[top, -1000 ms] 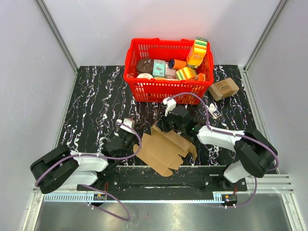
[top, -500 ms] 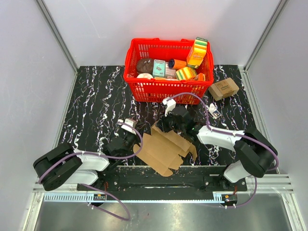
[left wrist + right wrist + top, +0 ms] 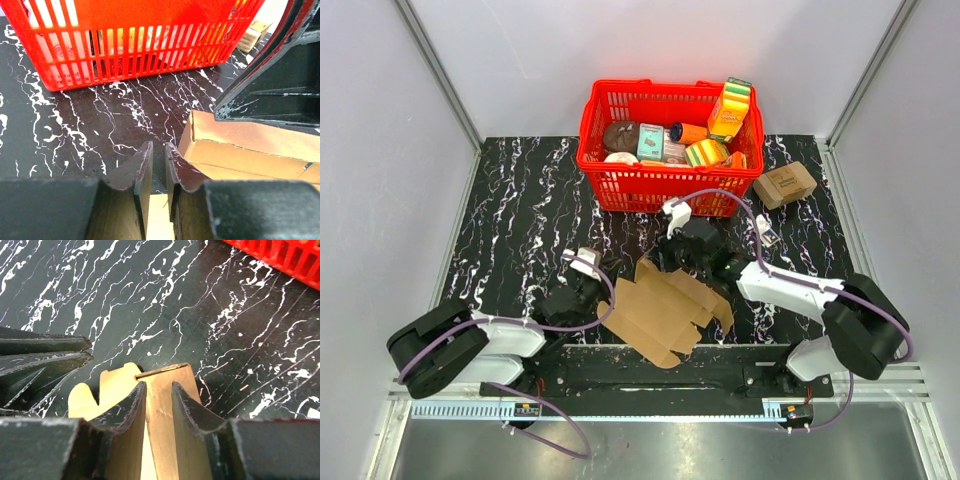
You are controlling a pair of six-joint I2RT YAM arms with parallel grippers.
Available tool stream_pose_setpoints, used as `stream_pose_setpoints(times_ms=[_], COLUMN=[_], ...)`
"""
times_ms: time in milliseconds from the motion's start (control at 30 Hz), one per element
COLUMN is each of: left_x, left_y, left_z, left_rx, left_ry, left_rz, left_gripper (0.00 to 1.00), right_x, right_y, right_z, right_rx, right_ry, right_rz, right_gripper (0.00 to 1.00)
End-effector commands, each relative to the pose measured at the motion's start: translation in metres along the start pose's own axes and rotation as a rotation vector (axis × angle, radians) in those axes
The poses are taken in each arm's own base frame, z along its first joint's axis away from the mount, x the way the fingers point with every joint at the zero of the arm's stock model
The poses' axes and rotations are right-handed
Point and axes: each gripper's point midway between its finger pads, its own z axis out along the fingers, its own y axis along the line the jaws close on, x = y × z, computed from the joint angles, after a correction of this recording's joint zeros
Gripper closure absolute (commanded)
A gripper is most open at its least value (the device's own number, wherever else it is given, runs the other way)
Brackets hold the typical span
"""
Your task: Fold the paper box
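Slightly wider than a second ago, the right gripper (image 3: 158,386) holds its fingers narrowly apart over a smooth brown flap. The paper box (image 3: 665,312), flat die-cut cardboard with notched tabs, lies near the front edge of the white-veined black table (image 3: 520,210). Its long axis slants from far left to near right. The left gripper (image 3: 159,148) is narrow at the box's left edge, and I cannot tell if it pinches.

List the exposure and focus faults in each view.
Top view: evenly lit and sharp, with no glare on the table. Left wrist view: the basket is blown out to a glowing orange, the top right corner is burnt white, and the near foreground is soft. Right wrist view: the marble is crisp, but the box washes out pale toward the bottom edge.
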Motion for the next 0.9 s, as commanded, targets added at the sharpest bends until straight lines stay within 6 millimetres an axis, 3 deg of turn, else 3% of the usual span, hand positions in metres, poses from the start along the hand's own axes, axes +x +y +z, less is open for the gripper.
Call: stream_pose_setpoints(times_ms=[0,133,300,567,867], left_x=[-0.024,-0.040,-0.061,-0.088,-0.111], left_y=[-0.005,-0.009,-0.018,-0.038,-0.055], left_z=[-0.001,-0.001,0.002,0.009,0.013], left_rx=[0.012,0.022,0.035,0.077,0.126], left_ry=[-0.072,-0.078,-0.027,0.067,0.154], left_rz=[-0.041,-0.045,-0.048,-0.054,-0.028], left_gripper=[0.79,0.79,0.77,0.75,0.74], right_x=[-0.048,-0.062,-0.054,-0.001,0.061], right_y=[-0.003,-0.016,-0.046,-0.057,-0.068], right_z=[-0.021,-0.049,-0.103,-0.174,-0.201], right_rx=[0.063,0.173,0.403,0.574,0.712], right_ry=[-0.128,-0.168,-0.105,0.114,0.286], right_rz=[0.008,0.066,0.158,0.328,0.445], right_gripper=[0.67,0.66,0.66,0.63,0.55])
